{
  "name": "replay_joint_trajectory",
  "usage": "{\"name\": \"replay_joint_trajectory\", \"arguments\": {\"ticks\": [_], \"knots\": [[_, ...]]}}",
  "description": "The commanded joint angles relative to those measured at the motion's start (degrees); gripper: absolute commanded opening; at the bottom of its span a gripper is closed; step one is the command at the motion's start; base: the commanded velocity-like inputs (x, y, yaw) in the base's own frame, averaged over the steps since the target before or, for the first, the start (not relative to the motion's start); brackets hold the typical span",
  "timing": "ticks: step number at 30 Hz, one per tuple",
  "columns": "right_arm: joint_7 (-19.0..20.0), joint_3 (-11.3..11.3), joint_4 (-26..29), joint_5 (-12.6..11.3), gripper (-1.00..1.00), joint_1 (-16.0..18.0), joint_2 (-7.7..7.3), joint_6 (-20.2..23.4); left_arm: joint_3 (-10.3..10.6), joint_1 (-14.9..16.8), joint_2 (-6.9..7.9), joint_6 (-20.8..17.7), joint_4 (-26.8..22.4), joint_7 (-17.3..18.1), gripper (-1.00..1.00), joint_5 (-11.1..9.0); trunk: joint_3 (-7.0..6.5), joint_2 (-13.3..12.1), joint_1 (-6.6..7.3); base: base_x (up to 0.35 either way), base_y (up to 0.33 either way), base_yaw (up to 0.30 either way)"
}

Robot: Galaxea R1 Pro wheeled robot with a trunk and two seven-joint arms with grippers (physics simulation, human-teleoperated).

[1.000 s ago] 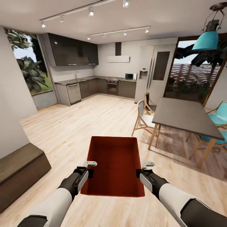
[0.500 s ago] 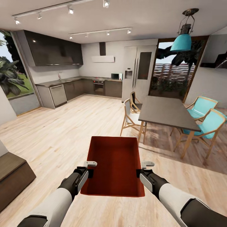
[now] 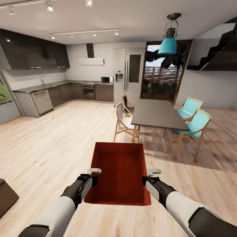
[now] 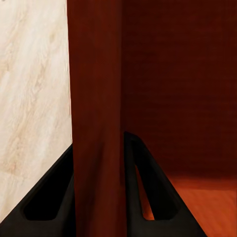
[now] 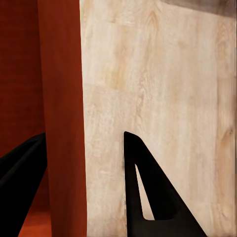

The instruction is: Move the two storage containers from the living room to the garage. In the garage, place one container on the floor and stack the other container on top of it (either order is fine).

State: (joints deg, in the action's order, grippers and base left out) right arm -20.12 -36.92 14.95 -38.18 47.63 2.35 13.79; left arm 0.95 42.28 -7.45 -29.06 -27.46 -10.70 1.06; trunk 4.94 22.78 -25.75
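One orange-red storage container (image 3: 118,172) hangs level in front of me above light wood-plank flooring, lidless and empty. My left gripper (image 3: 94,180) is shut on its left wall and my right gripper (image 3: 145,180) on its right wall. Up close, the left gripper (image 4: 98,197) has both black fingers (image 4: 49,197) tight against the wall of the container (image 4: 96,89). The right gripper (image 5: 84,192) straddles the wall of the container (image 5: 61,98), its outer finger (image 5: 148,197) standing a little off it.
A grey dining table (image 3: 158,113) with wooden and teal chairs (image 3: 194,123) stands ahead to the right. Kitchen counters (image 3: 49,93) and a fridge (image 3: 128,74) line the far wall. A dark bench corner (image 3: 5,197) sits low at the left, a staircase (image 3: 223,49) at the upper right.
The camera has swung to the right: kitchen and bench slid left, and the staircase came into view. The container stays the same in both grippers.
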Motion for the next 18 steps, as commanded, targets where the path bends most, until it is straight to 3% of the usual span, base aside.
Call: {"name": "replay_joint_trajectory", "arguments": {"ticks": [1,18], "knots": [[-0.3,-0.2,0.3,-0.2,-1.00,0.1,0.02,0.2,0.2,0.0,-0.02,-0.4,0.0,-0.3,-1.00,0.0,0.13,0.1,-0.04,0.000,0.000,-0.286],[-0.3,-0.2,0.3,-0.2,-1.00,0.1,0.03,0.2,0.1,0.0,-0.02,-0.4,0.0,-0.3,-1.00,0.0,0.13,0.1,-0.04,0.000,0.000,-0.286]]}}
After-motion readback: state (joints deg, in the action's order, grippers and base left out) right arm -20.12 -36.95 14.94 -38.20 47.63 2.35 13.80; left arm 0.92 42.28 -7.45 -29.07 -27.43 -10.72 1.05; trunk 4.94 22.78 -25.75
